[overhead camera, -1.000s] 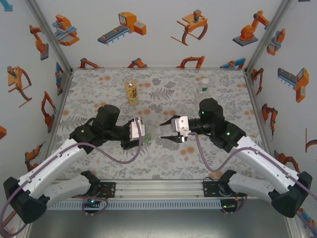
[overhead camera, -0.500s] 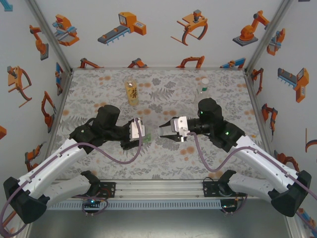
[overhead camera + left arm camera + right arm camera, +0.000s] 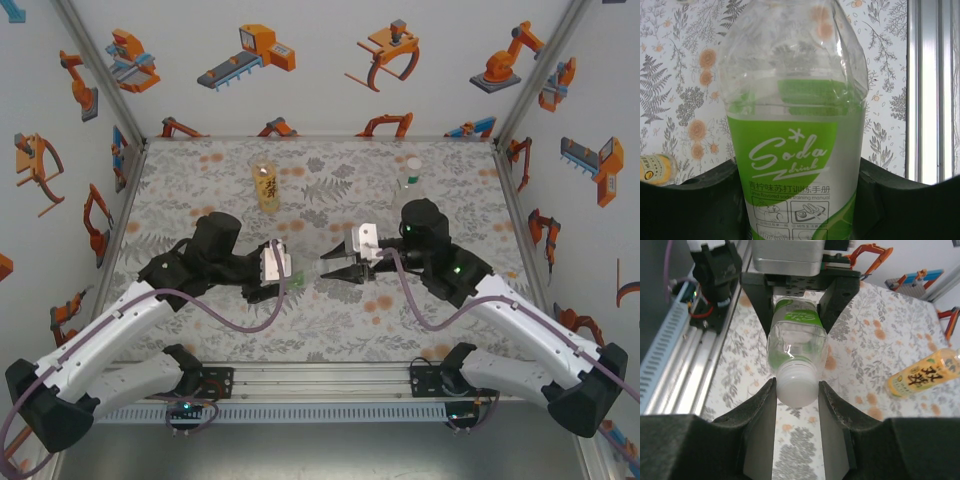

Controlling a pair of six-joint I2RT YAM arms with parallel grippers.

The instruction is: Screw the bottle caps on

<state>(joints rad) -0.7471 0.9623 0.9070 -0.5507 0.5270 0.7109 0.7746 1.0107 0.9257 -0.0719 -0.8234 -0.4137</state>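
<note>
Above mid-bench: we hold the green soda bottle [image 3: 795, 150] on its side, clear of the floral bench [image 3: 200, 180], with its neck aimed toward the right arm.
Left gripper [image 3: 797, 175]: clamped on the bottle's labelled body, one finger on each side.
Right gripper [image 3: 796, 385]: closed down to the width of the white cap [image 3: 796, 394]; both fingers look to be touching its sides.
Cap seating: it sits on the bottle's mouth; we cannot tell how far it is threaded.
Feel of the bottle: thin, creased clear plastic, seemingly empty, so we judge it light and easily crushed. A hard squeeze would dent the wall.
Feel of the cap: small, stiff and smooth-looking, likely to slip under a loose pinch.
Where to hold: the bottle at its labelled middle, firmly enough to stop it spinning; the cap across its diameter, on the side wall.
Far side: the amber bottle [image 3: 266, 187] and the clear bottle [image 3: 410, 177] stand well apart.
</note>
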